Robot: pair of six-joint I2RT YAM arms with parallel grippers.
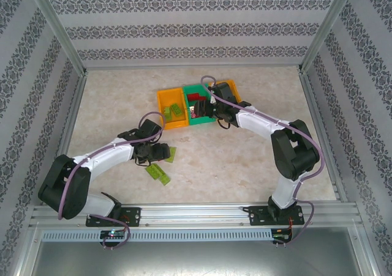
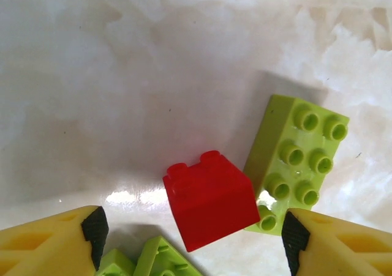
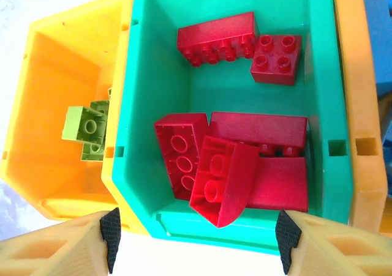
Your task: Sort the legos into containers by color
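Note:
A small red lego (image 2: 211,199) lies on the table between the fingers of my left gripper (image 2: 195,233), which is open and touches nothing. A lime green lego (image 2: 294,160) lies just right of the red one, studs up, and more lime pieces (image 2: 153,261) lie near the left finger. My right gripper (image 3: 197,239) hangs open over the near wall of the green container (image 3: 159,55), which holds several red legos (image 3: 223,181). The left orange container (image 3: 55,74) holds lime legos (image 3: 89,129). Blue legos (image 3: 376,31) show in the right orange container (image 3: 355,74).
The three containers (image 1: 165,98) stand in a row at the middle back of the table. Lime legos (image 1: 158,173) lie loose beside my left gripper (image 1: 156,153). My right gripper (image 1: 211,111) is over the green bin. Patterned walls close in the table on three sides.

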